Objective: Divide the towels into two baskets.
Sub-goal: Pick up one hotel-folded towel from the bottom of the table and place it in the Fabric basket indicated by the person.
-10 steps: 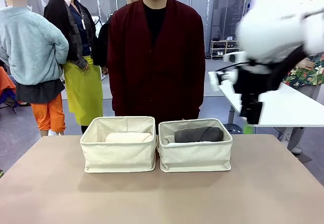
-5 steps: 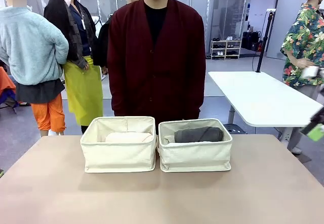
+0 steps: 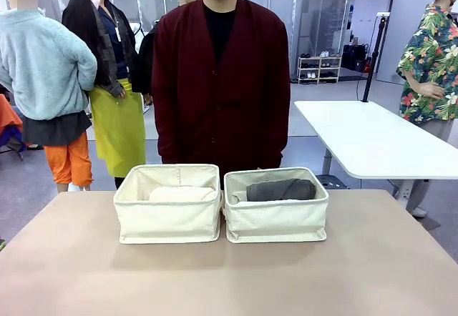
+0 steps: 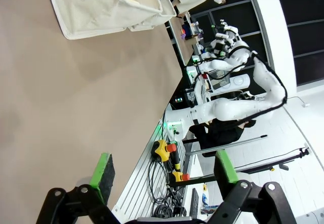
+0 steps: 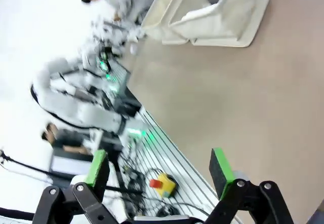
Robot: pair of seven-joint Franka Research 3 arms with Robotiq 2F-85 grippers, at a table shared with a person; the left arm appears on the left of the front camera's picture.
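Two cream canvas baskets stand side by side at the table's far middle. The left basket (image 3: 169, 219) holds a pale cream rolled towel (image 3: 182, 194). The right basket (image 3: 276, 221) holds a dark grey rolled towel (image 3: 280, 189), with a bit of white cloth showing under its left end. My left gripper (image 4: 164, 171) is open and empty, well above the table's near edge, far from a basket (image 4: 101, 11) at the picture's top. My right gripper (image 5: 158, 167) is likewise open and empty, with both baskets (image 5: 223, 21) far off at the top of its view.
A person in a dark red cardigan (image 3: 220, 80) stands right behind the baskets at the table's far edge. The tan tabletop (image 3: 229, 280) spreads out in front of the baskets. A white table (image 3: 372, 141) stands behind on the right. Cables and stop buttons (image 4: 167, 150) lie past the table's near edge.
My right arm, which hung blurred at the upper right of the front view a second ago, has swung off to the right and out of that picture. Baskets and towels have not moved.
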